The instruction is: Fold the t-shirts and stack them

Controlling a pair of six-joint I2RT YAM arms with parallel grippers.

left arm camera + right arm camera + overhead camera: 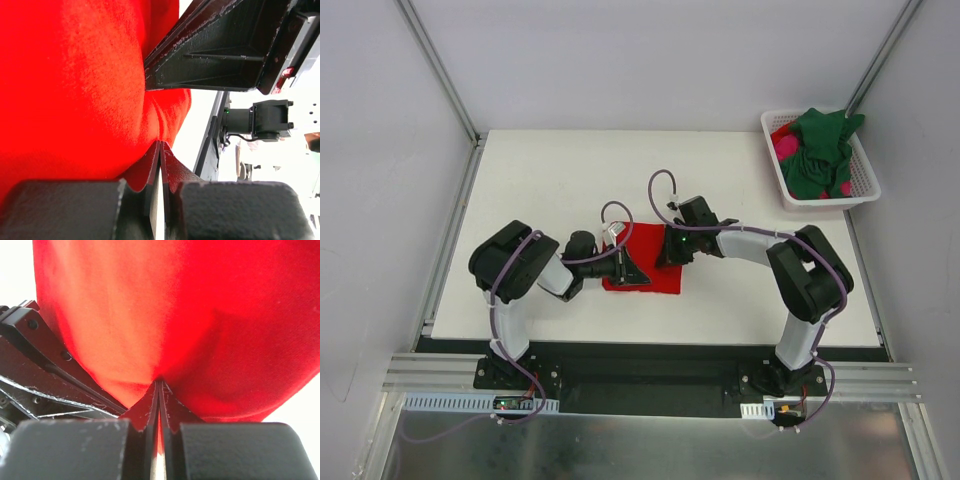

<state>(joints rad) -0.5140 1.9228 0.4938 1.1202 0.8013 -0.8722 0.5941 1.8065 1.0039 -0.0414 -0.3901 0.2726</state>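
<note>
A bright red t-shirt (656, 276) lies bunched into a small rectangle in the middle of the table, between the two arms. My left gripper (631, 267) comes in from the left and is shut, its tips pinching the red cloth (75, 85) where it puckers at the left gripper's tips (160, 143). My right gripper (672, 247) comes in from the right over the shirt's right side. It is shut on the red cloth (210, 305) too, with a crease drawn into the right gripper's tips (159, 381). The grippers stand close together. A dark green t-shirt (820, 150) and a magenta-pink t-shirt (785, 148) lie heaped in the basket.
A white slotted basket (868, 186) stands at the table's back right corner. Metal frame posts rise at the back left and back right. In the left wrist view the right gripper's black body (215, 50) looms right above the cloth.
</note>
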